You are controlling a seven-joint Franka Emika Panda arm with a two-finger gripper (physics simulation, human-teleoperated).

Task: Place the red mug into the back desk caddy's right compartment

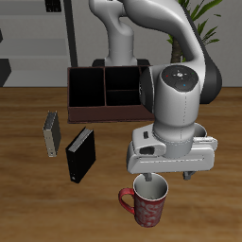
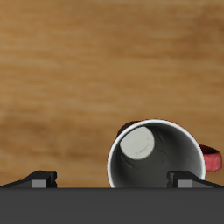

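Note:
The red mug [image 1: 147,204] stands upright on the table near its front edge, with a red speckled outside, a pale rim and a dark inside. My gripper [image 1: 168,177] hangs just above it, open and empty. In the wrist view the mug [image 2: 157,162] sits off-centre: one fingertip [image 2: 184,179] is over its rim and the other fingertip [image 2: 39,179] is over bare table. Its red handle [image 2: 213,160] points outward. The back desk caddy [image 1: 104,93] stands farther back, partly hidden by the arm. Its wide left compartment [image 1: 85,92] shows open and black inside.
Two book-like boxes [image 1: 80,154] [image 1: 51,134], one black and one silver-grey, stand between the caddy and the table's front edge, beside the mug's side. A pale cream object [image 1: 201,129] shows partly behind the arm.

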